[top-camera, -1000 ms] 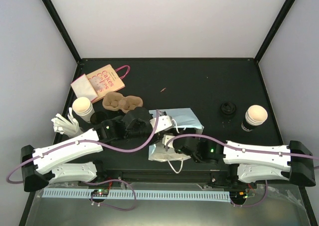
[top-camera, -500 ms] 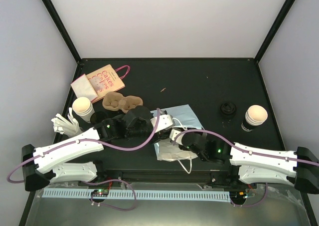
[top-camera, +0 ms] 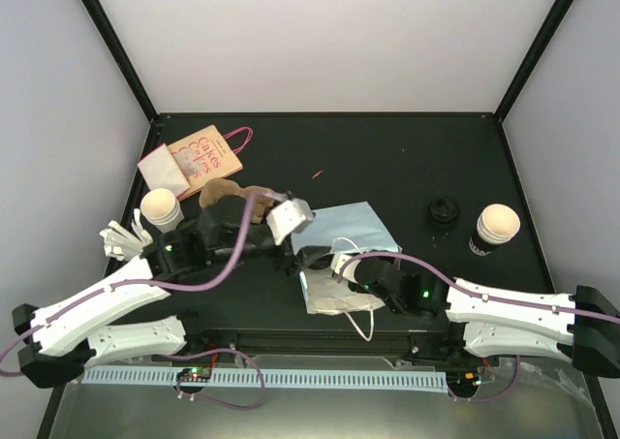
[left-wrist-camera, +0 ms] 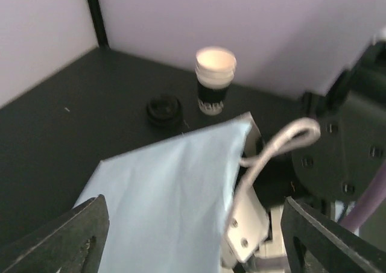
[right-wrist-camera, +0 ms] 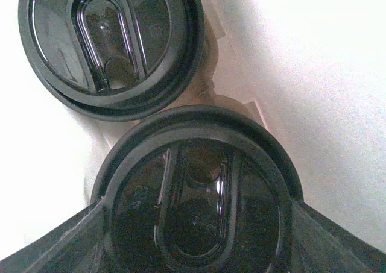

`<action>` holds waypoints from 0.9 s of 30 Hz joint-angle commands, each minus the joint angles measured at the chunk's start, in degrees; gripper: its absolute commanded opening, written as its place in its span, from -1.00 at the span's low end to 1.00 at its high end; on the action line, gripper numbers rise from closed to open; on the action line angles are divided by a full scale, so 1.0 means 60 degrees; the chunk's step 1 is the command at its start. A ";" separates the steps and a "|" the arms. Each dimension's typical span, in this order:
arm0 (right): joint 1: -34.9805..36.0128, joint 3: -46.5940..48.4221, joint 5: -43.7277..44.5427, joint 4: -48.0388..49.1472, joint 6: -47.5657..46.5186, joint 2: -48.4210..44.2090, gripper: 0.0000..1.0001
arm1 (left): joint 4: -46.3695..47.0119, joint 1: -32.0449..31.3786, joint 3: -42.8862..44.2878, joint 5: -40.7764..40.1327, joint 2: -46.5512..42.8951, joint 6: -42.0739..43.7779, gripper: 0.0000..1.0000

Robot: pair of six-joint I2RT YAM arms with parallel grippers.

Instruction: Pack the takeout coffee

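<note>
A light-blue paper bag (top-camera: pixel 351 228) lies on its side mid-table, with a white lining and cord handles. My right gripper (top-camera: pixel 327 268) reaches into its mouth. In the right wrist view that gripper (right-wrist-camera: pixel 196 225) is shut on a black-lidded coffee cup (right-wrist-camera: pixel 193 188), one finger at each side of the lid. A second lidded cup (right-wrist-camera: pixel 111 41) stands just beyond it, against the white lining. My left gripper (top-camera: pixel 295 237) hangs open just left of the bag. In the left wrist view it (left-wrist-camera: pixel 196 225) straddles the blue bag wall (left-wrist-camera: pixel 169 194) without touching.
An unlidded cup (top-camera: pixel 160 209) stands at the left and another (top-camera: pixel 497 226) at the right, with a loose black lid (top-camera: pixel 444 211) beside it. A cardboard carrier (top-camera: pixel 228 192), a pink-handled paper bag (top-camera: pixel 199 153) and white cutlery (top-camera: pixel 126 237) lie at the back left.
My left gripper has opened, let go of the bag and drawn back to the left. My right gripper has stayed almost where it was in the bag, which has shifted slightly.
</note>
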 commanded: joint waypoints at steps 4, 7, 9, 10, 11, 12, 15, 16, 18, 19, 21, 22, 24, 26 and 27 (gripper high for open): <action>-0.0057 -0.0122 0.0153 0.0603 0.0066 -0.0264 -0.98 | -0.0307 0.2319 0.1391 0.1217 -0.0035 -0.1698 0.68; -0.0071 -0.0164 0.0101 0.0648 0.0075 -0.0346 -0.98 | -0.0965 0.3980 0.1830 0.1311 0.0802 -0.2426 0.64; -0.0066 -0.0168 0.0023 0.0669 0.0074 -0.0376 -0.98 | -0.1159 0.4895 0.2036 0.1519 0.1652 -0.2769 0.59; -0.0077 -0.0179 -0.0023 0.0692 0.0077 -0.0386 -0.98 | -0.1061 0.5246 0.2061 0.1747 0.2066 -0.2921 0.55; -0.0079 -0.0203 -0.0070 0.0719 0.0070 -0.0385 -0.98 | -0.0862 0.5504 0.2056 0.2017 0.2532 -0.2989 0.52; -0.0092 -0.0222 -0.0110 0.0744 0.0058 -0.0364 -0.98 | -0.0485 0.5712 0.2068 0.2338 0.2954 -0.2843 0.47; -0.0124 -0.0227 -0.0264 0.0729 0.0016 -0.0333 -0.98 | -0.0142 0.5792 0.2462 0.2625 0.4534 -0.2544 0.41; -0.0138 -0.0214 -0.0327 0.0716 -0.0005 -0.0324 -0.98 | -0.0211 0.5798 0.2710 0.2559 0.5187 -0.2503 0.40; -0.0163 -0.0173 -0.0405 0.0674 -0.0037 -0.0295 -0.98 | -0.0528 0.5787 0.3577 0.2592 0.6142 -0.2229 0.39; -0.0185 -0.0156 -0.0436 0.0619 -0.0049 -0.0289 -0.98 | -0.0632 0.5786 0.3884 0.2584 0.6650 -0.2169 0.38; -0.0207 -0.0146 -0.0468 0.0567 -0.0135 -0.0296 -0.98 | -0.1003 0.5762 0.4670 0.3019 0.7596 -0.2042 0.33; -0.0225 -0.0153 -0.0491 0.0571 -0.0191 -0.0310 -0.98 | -0.1199 0.5719 0.5018 0.3117 0.8024 -0.2035 0.31; -0.0255 -0.0186 -0.0585 0.0581 -0.0338 -0.0332 -0.98 | -0.1290 0.5555 0.5370 0.3290 0.8528 -0.1963 0.29; -0.0268 -0.0200 -0.0580 0.0635 -0.0436 -0.0314 -0.98 | -0.1016 0.5351 0.5395 0.3464 0.8778 -0.1833 0.29; -0.0282 -0.0198 -0.0547 0.0649 -0.0459 -0.0277 -0.98 | -0.0844 0.5280 0.5391 0.3528 0.8901 -0.1766 0.29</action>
